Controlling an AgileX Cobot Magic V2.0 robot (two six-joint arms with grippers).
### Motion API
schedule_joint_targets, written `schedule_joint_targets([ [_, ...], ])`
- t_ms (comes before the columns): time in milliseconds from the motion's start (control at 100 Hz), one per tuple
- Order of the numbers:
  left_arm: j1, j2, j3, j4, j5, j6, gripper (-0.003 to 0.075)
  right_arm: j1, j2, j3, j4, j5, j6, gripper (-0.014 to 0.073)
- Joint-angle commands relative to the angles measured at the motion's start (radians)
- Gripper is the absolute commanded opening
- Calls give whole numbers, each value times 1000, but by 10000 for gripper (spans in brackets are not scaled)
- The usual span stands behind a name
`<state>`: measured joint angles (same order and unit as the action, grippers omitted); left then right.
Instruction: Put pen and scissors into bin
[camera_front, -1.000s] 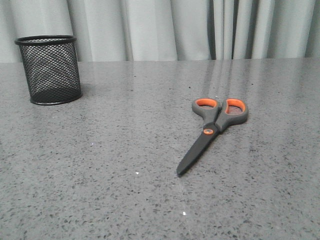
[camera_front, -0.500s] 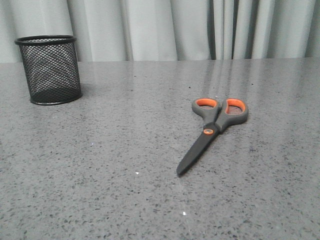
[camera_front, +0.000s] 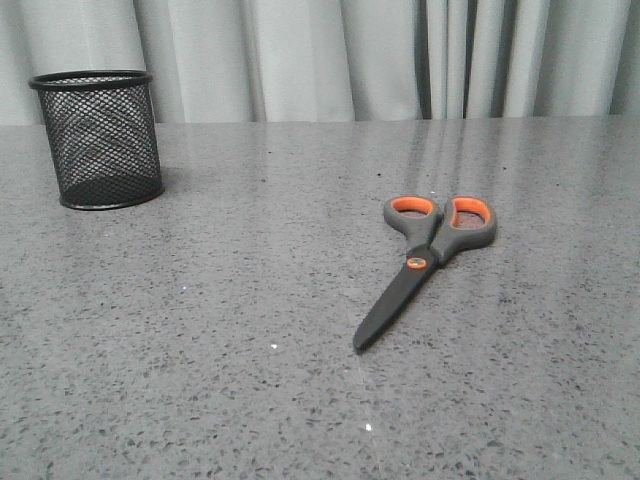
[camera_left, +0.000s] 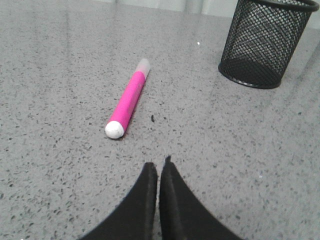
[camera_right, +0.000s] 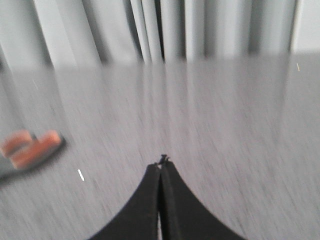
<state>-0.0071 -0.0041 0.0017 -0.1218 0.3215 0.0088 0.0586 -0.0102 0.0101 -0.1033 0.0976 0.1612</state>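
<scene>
The scissors (camera_front: 425, 255) lie flat on the grey table, orange-lined loops away from me, blade tip toward me. The black mesh bin (camera_front: 98, 140) stands upright at the far left and looks empty. The magenta pen (camera_left: 128, 104) lies flat on the table in the left wrist view, with the bin (camera_left: 265, 42) beyond it. My left gripper (camera_left: 158, 166) is shut and empty, a short way from the pen's white end. My right gripper (camera_right: 161, 162) is shut and empty; the scissors' orange loops (camera_right: 29, 148) show blurred off to one side. Neither gripper shows in the front view.
A grey speckled table (camera_front: 200, 330) fills the front view, with pale curtains (camera_front: 320, 60) behind its far edge. A small white fleck (camera_right: 80, 175) lies on the table in the right wrist view.
Nothing has moved in the front view; the scissors and bin stay in place.
</scene>
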Motion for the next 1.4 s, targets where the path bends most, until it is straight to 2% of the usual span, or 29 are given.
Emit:
schedule_joint_targets([
  [0, 3, -31, 44, -139, -140, -9, -19, 2, -19, 15, 53, -229, 1, -69],
  [40, 3, -31, 44, -298, -189, -9, -19, 2, -19, 15, 93, -276, 15, -69],
  [120, 3, -31, 44, -488, -278, -9, -19, 2, -19, 15, 103, -354, 15, -69],
  [270, 3, -31, 44, -712, -381, -9, -19, 2, -19, 15, 103, -454, 15, -69],
  [390, 3, -31, 44, -807, -382, -9, -19, 2, -19, 15, 103, -454, 15, -69],
  [500, 3, -31, 44, -834, -386, -9, -19, 2, -19, 14, 119, -449, 15, -69],
  [640, 3, -31, 34, -841, -388, -9, -18, 2, -19, 9, 283, -399, 15, -68],
  [740, 3, -27, -20, -738, -359, 42, 23, 2, -17, -18, 311, -365, 15, -68],
  [870, 3, 23, -159, -502, -216, 94, 201, 2, 23, -120, 311, -147, 15, -58],
  [960, 3, 106, -269, -382, -140, 94, 273, 4, 86, -200, 311, -25, 15, 31],
  [1090, 3, 304, -466, -212, 58, 94, 273, 18, 192, -302, 311, 84, 15, 284],
  [1160, 4, 450, -594, -146, 232, 89, 245, 27, 252, -353, 311, 147, 15, 364],
  [1260, 4, 658, -770, -66, 433, 79, 209, 43, 315, -399, 311, 189, 15, 370],
  [1390, -20, 864, -978, 56, 529, -14, 213, 78, 337, -403, 311, 170, 0, 369],
])
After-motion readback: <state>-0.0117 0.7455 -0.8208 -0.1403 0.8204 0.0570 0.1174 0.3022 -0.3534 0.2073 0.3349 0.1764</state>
